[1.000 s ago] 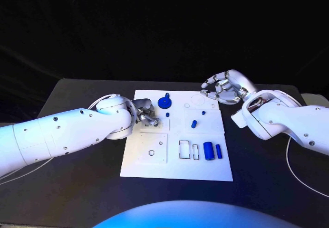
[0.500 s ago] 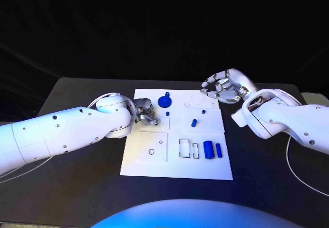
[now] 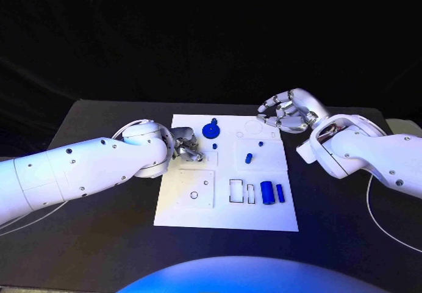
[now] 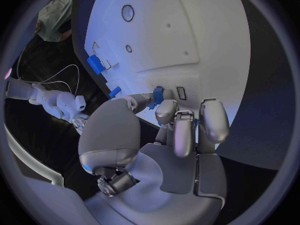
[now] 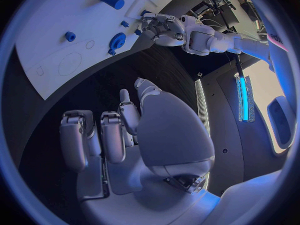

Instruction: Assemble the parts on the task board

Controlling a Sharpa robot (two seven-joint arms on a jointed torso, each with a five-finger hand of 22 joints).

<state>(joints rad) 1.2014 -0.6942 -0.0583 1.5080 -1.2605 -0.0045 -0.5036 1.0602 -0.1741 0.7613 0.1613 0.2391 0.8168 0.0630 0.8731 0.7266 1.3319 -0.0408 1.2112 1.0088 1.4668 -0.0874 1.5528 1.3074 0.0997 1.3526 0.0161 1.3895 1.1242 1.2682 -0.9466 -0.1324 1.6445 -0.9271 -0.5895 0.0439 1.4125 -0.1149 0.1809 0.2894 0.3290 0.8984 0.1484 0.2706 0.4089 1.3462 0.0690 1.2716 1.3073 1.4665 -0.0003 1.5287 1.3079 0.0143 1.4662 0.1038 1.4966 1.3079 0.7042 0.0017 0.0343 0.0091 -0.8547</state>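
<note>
Head view, left hand (image 3: 185, 148) at the task board's (image 3: 227, 213) ten o'clock, fingers (image 4: 185, 131) pinching a small blue part (image 4: 159, 94), right hand (image 3: 286, 112) at one o'clock, fingers curled, holding nothing.

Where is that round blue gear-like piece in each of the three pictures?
Head view: the gear sits near the board's far edge, just beyond the left robot hand.
Left wrist view: I cannot pick it out.
Right wrist view: gear near the board's edge, beside the left robot hand.
Shared landmark: the left robot hand.
</note>
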